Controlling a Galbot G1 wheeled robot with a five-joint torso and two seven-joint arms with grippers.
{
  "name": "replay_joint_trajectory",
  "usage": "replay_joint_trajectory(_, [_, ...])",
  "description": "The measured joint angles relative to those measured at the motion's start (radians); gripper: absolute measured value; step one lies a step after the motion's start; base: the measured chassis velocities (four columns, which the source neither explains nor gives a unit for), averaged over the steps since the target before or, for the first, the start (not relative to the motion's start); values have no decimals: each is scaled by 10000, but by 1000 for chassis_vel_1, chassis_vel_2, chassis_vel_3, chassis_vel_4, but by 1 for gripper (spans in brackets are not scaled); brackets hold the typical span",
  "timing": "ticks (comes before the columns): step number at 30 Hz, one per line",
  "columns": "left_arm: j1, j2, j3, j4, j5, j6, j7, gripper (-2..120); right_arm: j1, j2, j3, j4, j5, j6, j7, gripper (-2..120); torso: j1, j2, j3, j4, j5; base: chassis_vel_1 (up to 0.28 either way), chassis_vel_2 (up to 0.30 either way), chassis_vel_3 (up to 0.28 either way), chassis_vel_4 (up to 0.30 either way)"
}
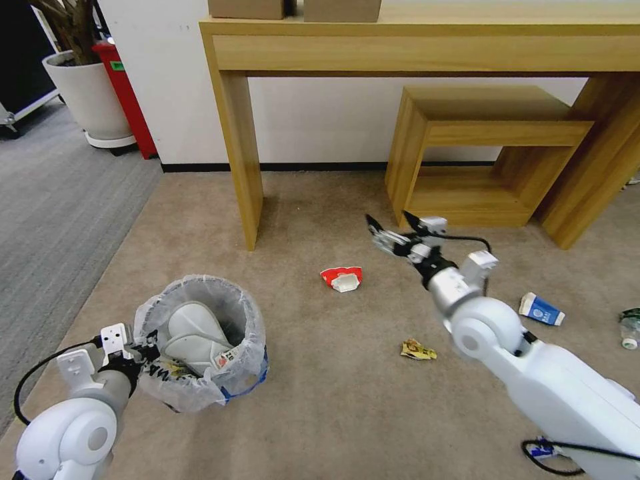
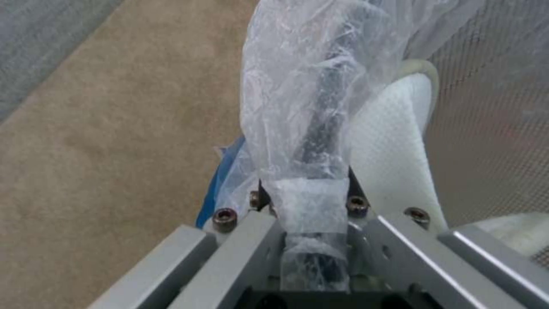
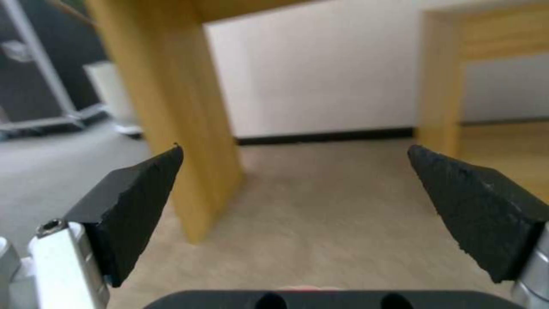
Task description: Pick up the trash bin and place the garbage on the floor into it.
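Nearest the robot, the left gripper (image 1: 143,352) was pinched on the rim of the small round trash bin (image 1: 200,343), its fingers pressed together over the crinkly translucent white plastic bag lining it. The left wrist view showed that grip closely: wrinkled film bunched over a dark rim between bare metal finger brackets (image 2: 309,214), with a quilted white slipper (image 2: 394,146) lying inside against fine mesh wall. From the head view the bin stood on the short-piled beige carpet (image 1: 320,413) at the robot's left, holding the white slipper and some printed wrappers, a blue patch showing low on its side.

To the right, a crumpled yellow wrapper (image 1: 418,350) lay on the carpet near the white right arm. Farther on, a crushed red-and-white paper cup (image 1: 342,277) lay between the bin and the right gripper (image 1: 390,230), which hung above the carpet with its black wedge-shaped fingers spread wide and nothing between them. The right wrist view showed those rough dark pads (image 3: 137,201) well apart, framing the square leg of the pale wooden table (image 3: 171,107) and the white wall beyond. A blue-and-white carton (image 1: 541,309) lay at the right, and a green-labelled clear bottle (image 1: 629,329) at the edge. Farthest back stood the table and a low wooden stool (image 1: 480,153).
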Motion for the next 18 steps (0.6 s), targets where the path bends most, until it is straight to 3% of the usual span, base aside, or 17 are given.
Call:
replay_joint_trajectory(8, [287, 47, -350, -172, 261, 61, 433, 1, -1397, -55, 1361, 273, -881, -769, 1054, 100, 0, 0, 0, 1, -2, 0, 0, 0, 0])
replay_joint_trajectory(18, [375, 115, -541, -281, 67, 67, 469, 1, -2944, 267, 2529, 439, -1999, -208, 888, 100, 0, 0, 0, 2, -3, 0, 0, 0, 0])
